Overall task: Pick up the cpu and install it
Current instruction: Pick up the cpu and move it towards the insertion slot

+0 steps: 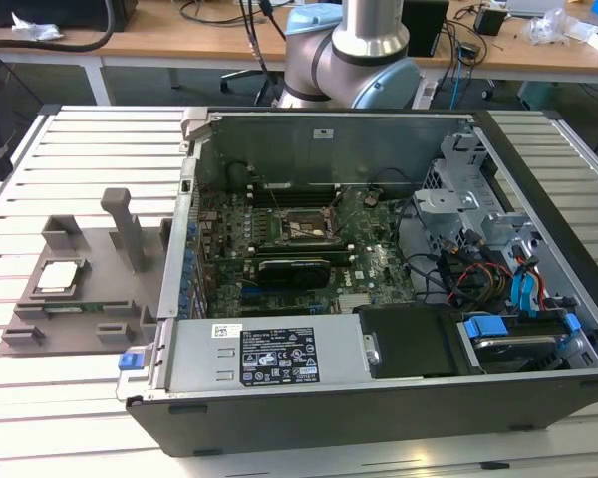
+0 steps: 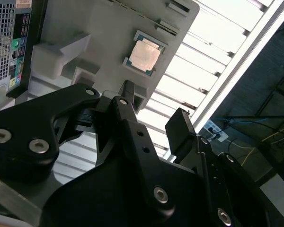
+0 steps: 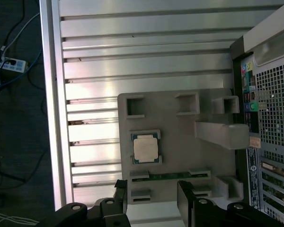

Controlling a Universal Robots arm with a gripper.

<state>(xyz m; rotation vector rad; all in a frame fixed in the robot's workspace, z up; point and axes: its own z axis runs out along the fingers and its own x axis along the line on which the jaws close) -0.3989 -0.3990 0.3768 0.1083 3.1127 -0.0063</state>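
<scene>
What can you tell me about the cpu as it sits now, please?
The cpu is a small flat square chip with a silvery metal top and dark green-blue rim. It lies flat, top up, in a square recess of the grey plastic tray, outside the computer case. The open tool is apart from it.

This is a robotics lab or electronics workshop. A slatted metal bench [image 1: 80, 139] carries an opened computer case [image 1: 379, 398] with its circuit board [image 1: 379, 269] bared, and a grey pegged tray [image 1: 100, 254] sits toward the bench's edge at the exterior view's left. A robot arm [image 1: 354, 50] rises beyond the case, and its black end effector [image 3: 151, 184] appears in the first wrist view. Behind, cables [image 1: 209, 12] trail over a wooden bench [image 1: 159, 40]. A power strip [image 3: 7, 64] lies on the floor [image 3: 19, 142].
</scene>
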